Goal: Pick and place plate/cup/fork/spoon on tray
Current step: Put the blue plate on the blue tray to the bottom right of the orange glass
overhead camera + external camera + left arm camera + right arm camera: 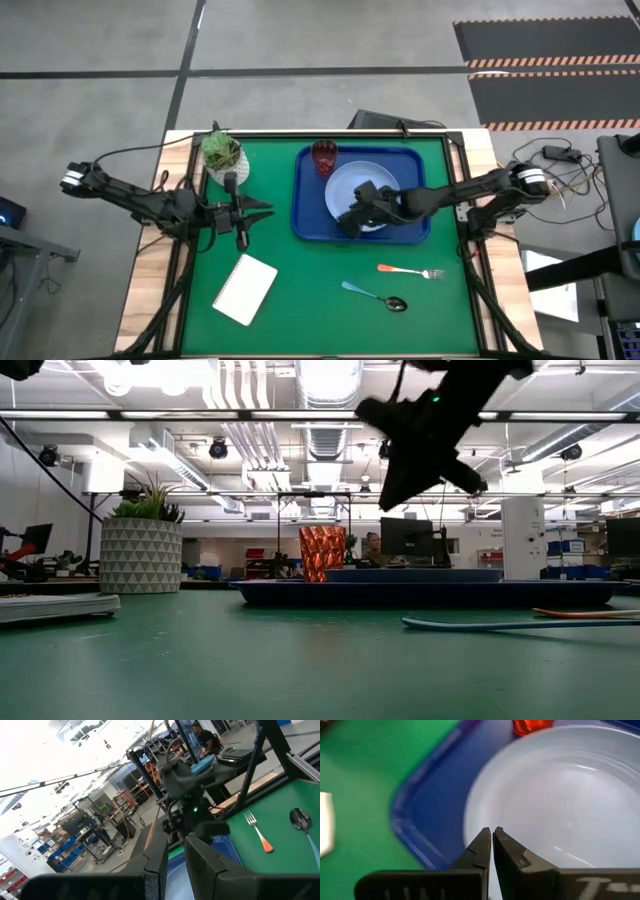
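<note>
Above the plate's near-left edge: right gripper (pixel 491 836), fingers pressed together on nothing, raised clear of the tray in the low view.

Plate (pixel 360 192): light blue, lying flat in the tray (pixel 310 225). Placed.

Cup (pixel 324 155): dark red, upright at the tray's far-left corner, just beside the plate's rim. Placed.

Fork (pixel 410 271): on the green tabletop (pixel 300 310), outside the tray on its near side, toward the right. Long axis runs roughly parallel to the tray's near rim; orange handle points left, tines point right.

Spoon (pixel 373 296): on the tabletop just nearer the front than the fork, apart from it. Long axis slants slightly; teal handle toward the left, dark bowl toward the right and front.

Judgement: both utensils lie to the near side of the right gripper, on its half of the tabletop; the right arm is nearer, the fork the closer piece. A grasp would likely span the handle across its length.

Left gripper (pixel 258 212): waiting at left-centre, fingers narrowly parted, empty, near the potted plant (pixel 222 152). Notepad (pixel 246 289): front left.
</note>
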Tool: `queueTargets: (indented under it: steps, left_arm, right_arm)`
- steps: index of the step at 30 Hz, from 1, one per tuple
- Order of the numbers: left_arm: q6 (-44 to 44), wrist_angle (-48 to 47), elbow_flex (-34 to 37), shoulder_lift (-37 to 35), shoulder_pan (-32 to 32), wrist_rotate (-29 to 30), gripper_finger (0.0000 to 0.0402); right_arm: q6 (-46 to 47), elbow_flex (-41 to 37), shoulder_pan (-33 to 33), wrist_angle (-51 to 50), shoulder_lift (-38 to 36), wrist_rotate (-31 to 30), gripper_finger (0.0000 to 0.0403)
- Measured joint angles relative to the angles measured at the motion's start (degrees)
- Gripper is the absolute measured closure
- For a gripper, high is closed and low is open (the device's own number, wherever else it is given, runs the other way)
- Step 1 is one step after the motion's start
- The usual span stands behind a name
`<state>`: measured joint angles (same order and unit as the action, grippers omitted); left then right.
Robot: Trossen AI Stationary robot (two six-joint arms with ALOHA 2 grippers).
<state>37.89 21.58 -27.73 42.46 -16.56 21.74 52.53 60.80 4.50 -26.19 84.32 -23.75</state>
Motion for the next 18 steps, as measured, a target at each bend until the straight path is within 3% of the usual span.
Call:
queueTargets:
  steps: [7, 12, 18]
  left_arm:
    - [0.02, 0.05, 0.00, -0.09, 0.00, 0.00, 0.0356]
    - [0.38, 0.14, 0.00, 0.15, 0.02, 0.32, 0.0356]
    - [0.44, 0.00, 0.00, 0.30, 0.04, 1.68, 0.0356]
  right_arm:
    - [0.77, 6.82, -4.30, -15.29, 7.85, 0.36, 0.0394]
    - [-1.17, 7.47, -8.40, -15.06, 12.21, 4.28, 0.0394]
    - [-2.63, 7.01, -10.83, -14.90, 15.37, 4.33, 0.0394]
